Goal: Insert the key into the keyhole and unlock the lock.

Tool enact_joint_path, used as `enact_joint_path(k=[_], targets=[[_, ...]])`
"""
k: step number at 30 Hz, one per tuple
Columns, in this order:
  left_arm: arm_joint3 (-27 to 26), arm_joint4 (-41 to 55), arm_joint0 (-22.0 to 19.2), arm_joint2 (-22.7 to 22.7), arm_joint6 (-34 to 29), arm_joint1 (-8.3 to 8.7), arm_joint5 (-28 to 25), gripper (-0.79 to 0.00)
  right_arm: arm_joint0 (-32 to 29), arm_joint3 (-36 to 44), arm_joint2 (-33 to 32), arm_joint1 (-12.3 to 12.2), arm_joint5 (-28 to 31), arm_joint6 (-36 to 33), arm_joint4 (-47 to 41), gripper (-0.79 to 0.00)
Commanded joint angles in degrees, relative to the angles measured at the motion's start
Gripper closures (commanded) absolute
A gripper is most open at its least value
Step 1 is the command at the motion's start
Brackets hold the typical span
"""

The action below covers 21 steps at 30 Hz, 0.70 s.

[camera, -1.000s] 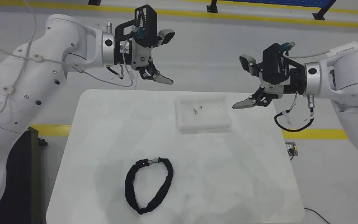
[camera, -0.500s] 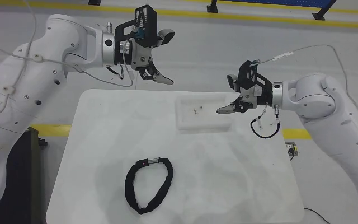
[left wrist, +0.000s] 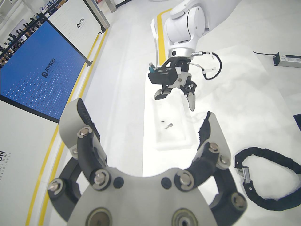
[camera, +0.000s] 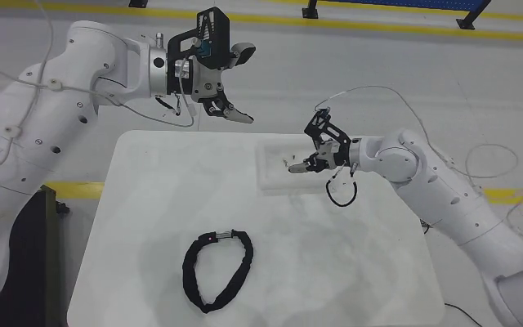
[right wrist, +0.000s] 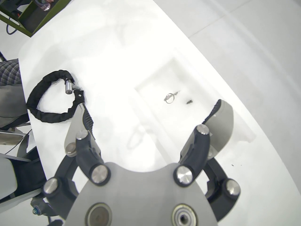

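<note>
Top view overhead, facing down on table (camera: 343,253); wrist views oblique, nearer; all share tray (camera: 298,187).

Bright light washes out the white table (camera: 343,253).

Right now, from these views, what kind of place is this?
Probably a robot test hall or showroom: yellow floor lines, blue partition panels, and a white table with a chain lock.

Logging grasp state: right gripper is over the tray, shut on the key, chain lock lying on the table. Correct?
Not quite. The right gripper is open, not shut on the key, which lies loose in the tray, as the right wrist view shows. The rest holds: the gripper is over the tray and the chain lock lies on the table.
</note>
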<state>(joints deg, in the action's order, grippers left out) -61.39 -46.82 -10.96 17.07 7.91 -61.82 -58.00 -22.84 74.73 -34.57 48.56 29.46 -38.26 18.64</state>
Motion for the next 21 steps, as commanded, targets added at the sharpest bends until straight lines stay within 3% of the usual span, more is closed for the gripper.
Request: enact_joint_path(k=[1,6,21], targets=[[0.00,0.00,0.00,0.00,0.00,0.00,0.00,-0.785,0.50,-1.12,1.39,1.15,-1.68,-0.28,0.33,-0.785],[0.00,0.00,0.00,0.00,0.00,0.00,0.00,-0.785,2.04,-3.90,2.66,3.40,-5.38,-1.33,-1.41,-0.785],[0.00,0.00,0.00,0.00,0.00,0.00,0.00,-0.785,2.04,-3.90,2.66,3.40,-5.38,-1.33,-1.41,-0.785]])
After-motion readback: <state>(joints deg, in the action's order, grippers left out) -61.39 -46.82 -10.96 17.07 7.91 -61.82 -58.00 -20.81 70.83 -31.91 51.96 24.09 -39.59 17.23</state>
